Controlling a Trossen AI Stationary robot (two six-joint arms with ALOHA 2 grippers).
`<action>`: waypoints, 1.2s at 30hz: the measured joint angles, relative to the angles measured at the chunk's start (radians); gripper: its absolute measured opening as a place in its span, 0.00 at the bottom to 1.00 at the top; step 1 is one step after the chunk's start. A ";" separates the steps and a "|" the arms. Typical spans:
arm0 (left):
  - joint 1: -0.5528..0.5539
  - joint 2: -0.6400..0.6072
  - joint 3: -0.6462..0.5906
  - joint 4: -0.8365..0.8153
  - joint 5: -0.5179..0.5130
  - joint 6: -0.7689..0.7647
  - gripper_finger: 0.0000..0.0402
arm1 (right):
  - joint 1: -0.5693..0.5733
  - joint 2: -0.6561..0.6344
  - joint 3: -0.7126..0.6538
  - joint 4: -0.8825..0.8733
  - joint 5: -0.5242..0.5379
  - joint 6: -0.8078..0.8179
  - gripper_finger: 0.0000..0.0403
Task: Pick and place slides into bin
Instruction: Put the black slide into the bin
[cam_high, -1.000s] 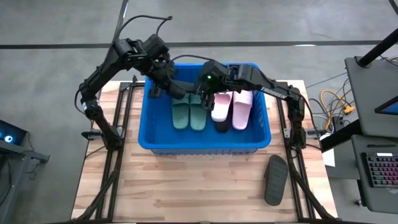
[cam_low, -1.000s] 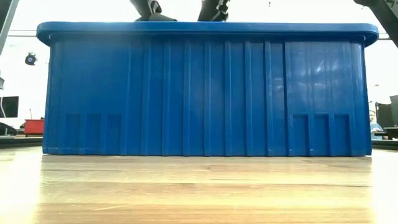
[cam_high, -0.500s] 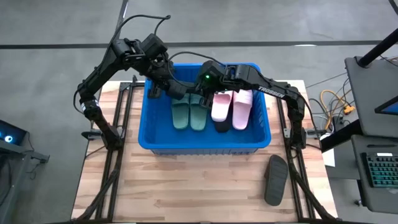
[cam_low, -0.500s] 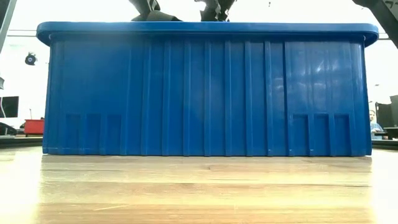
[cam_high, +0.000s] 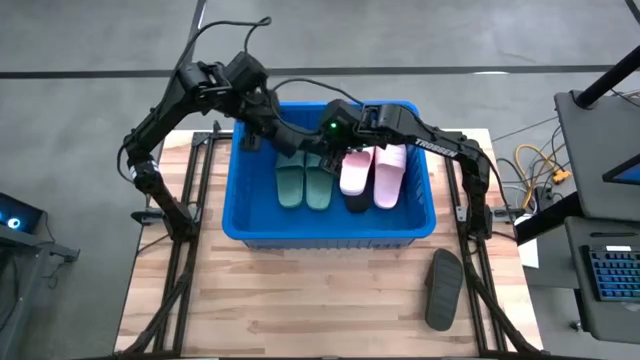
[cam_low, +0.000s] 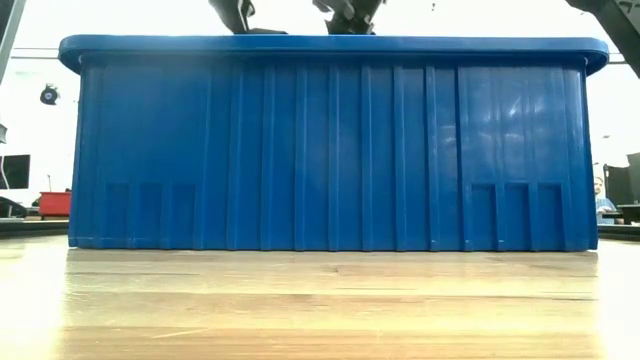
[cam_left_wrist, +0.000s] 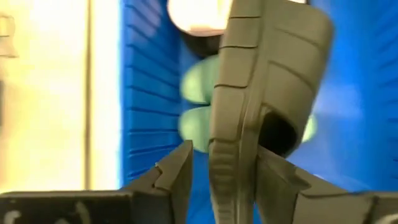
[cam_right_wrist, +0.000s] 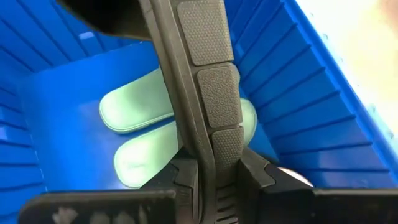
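Observation:
A charcoal slide hangs on edge over the far part of the blue bin, between my two grippers. My right gripper is shut on it. My left gripper stands open around its other end. In the bin lie two dark green slides and two pale pink slides, with a black slide showing under one of the pink ones. A second charcoal slide lies sole up on the table at the near right. My left gripper has a finger on either side of the slide's sole edge. A strip of blue shows between one finger and the sole. Whether the other finger touches, I cannot tell. My right gripper pinches the sole near one end between its two fingers, one on the treaded underside and one on the footbed side. The fingers reach in from the table's right. The slide stands on edge, lifted clear above the green slides.
The bin takes up the table's far middle, and in the low view its near wall hides everything inside. Bare wooden table top lies in front of the bin. Arm frames run down the table's left and right sides.
My left gripper has drawn back a little toward the bin's far left corner and risen slightly. My right gripper has kept its place at the slide. The charcoal slide stays on edge above the bin.

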 joint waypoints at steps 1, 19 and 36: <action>0.000 -0.001 0.000 0.014 -0.024 -0.001 0.33 | 0.001 0.000 0.000 -0.004 0.000 0.018 0.12; 0.000 -0.207 0.032 0.374 -0.315 -0.178 0.36 | 0.090 -0.026 -0.081 -0.093 0.112 0.449 0.12; -0.016 -0.309 -0.074 0.366 -0.255 -0.430 0.36 | 0.172 -0.316 -0.686 0.603 0.172 1.124 0.12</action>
